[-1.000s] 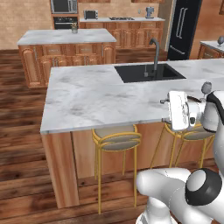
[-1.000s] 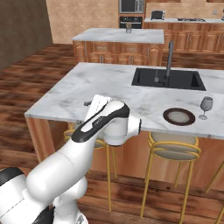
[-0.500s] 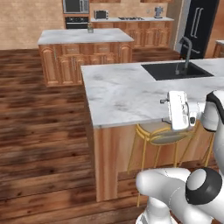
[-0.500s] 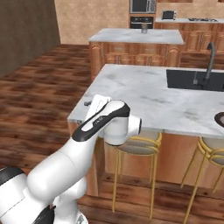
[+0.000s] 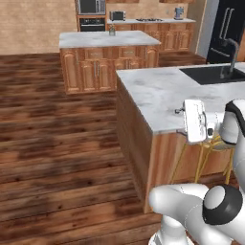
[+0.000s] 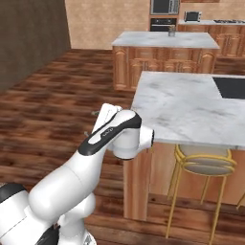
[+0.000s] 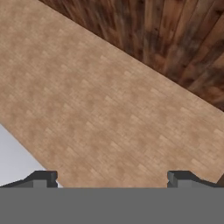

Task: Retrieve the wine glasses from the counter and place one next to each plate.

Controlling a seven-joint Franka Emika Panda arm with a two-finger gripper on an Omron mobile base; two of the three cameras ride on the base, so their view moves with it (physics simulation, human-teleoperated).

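On the short marble counter (image 5: 109, 39) (image 6: 165, 40) at the back stands one small grey wine glass (image 5: 112, 31) (image 6: 171, 31), tiny at this distance. My gripper (image 5: 179, 120) (image 6: 92, 124) hangs off the near corner of the long island top (image 5: 162, 95) (image 6: 186, 103), far from that counter. It is open, and in the hand view its fingertips (image 7: 41, 177) stand wide apart with nothing between them, facing a wooden panel and floorboards. The plates are out of view.
The island carries a black sink (image 5: 210, 74) with a faucet (image 5: 232, 48). Gold-legged stools (image 6: 203, 162) (image 5: 210, 143) stand under its near edge. A toaster (image 5: 117, 15) (image 6: 192, 16) sits on the back wall counter. Open wooden floor (image 5: 57, 124) lies between island and counter.
The base has moved, so the whole scene has slid to the right. The plate and glass on the island have left the views. The arm keeps its pose.
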